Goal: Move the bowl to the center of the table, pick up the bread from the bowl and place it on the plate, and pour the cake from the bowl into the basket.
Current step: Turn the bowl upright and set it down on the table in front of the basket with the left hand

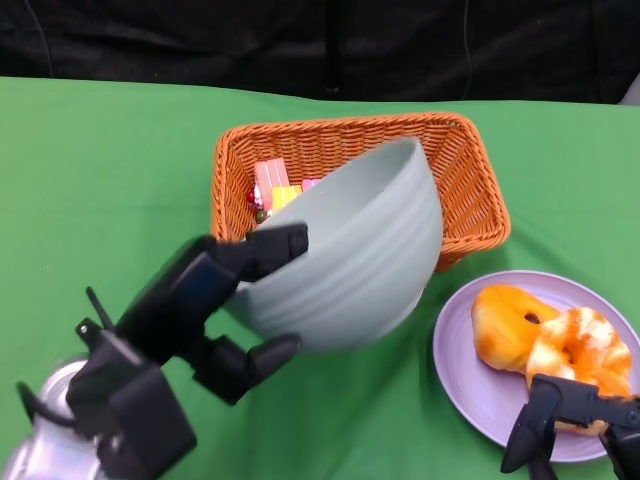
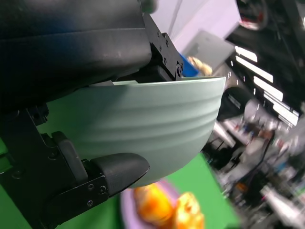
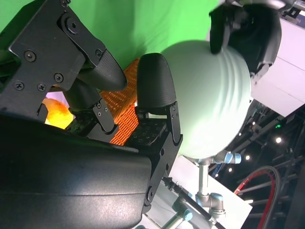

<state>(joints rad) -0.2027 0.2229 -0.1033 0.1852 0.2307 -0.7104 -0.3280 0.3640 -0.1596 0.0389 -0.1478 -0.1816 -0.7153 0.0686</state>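
Observation:
My left hand (image 1: 215, 300) grips the pale green ribbed bowl (image 1: 350, 255) by its rim and underside, tipped steeply so its mouth faces the orange wicker basket (image 1: 470, 175). Pink and yellow cake pieces (image 1: 275, 187) lie inside the basket behind the bowl's rim. The bowl (image 2: 157, 124) fills the left wrist view, and it shows again as the bowl (image 3: 214, 95) in the right wrist view. Two pieces of golden bread (image 1: 550, 335) lie on the lilac plate (image 1: 465, 370) at the lower right. My right hand (image 1: 570, 425) hovers at the plate's near edge, fingers apart, holding nothing.
Green cloth (image 1: 100, 170) covers the table, with a dark backdrop beyond its far edge. The basket stands at the table's middle back, the plate just right of the tilted bowl.

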